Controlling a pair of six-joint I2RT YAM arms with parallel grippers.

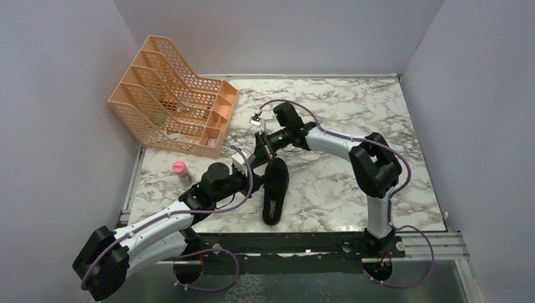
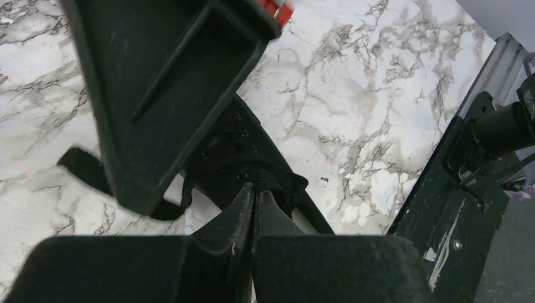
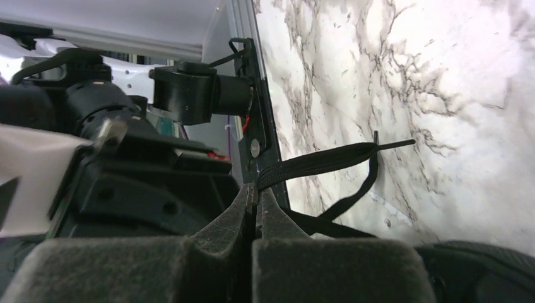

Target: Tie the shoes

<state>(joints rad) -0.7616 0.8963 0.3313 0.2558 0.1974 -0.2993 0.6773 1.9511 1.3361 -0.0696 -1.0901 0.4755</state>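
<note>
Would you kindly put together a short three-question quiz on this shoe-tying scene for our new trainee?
1. True or false: the right claw is pinched shut on a black lace.
2. Which thing stands at the far left of the table? A) an orange file rack B) a blue bucket C) a green bowl
3. Fill in: the shoe lying between the two arms is ___ in colour.

Key: 1 true; 2 A; 3 black.
</note>
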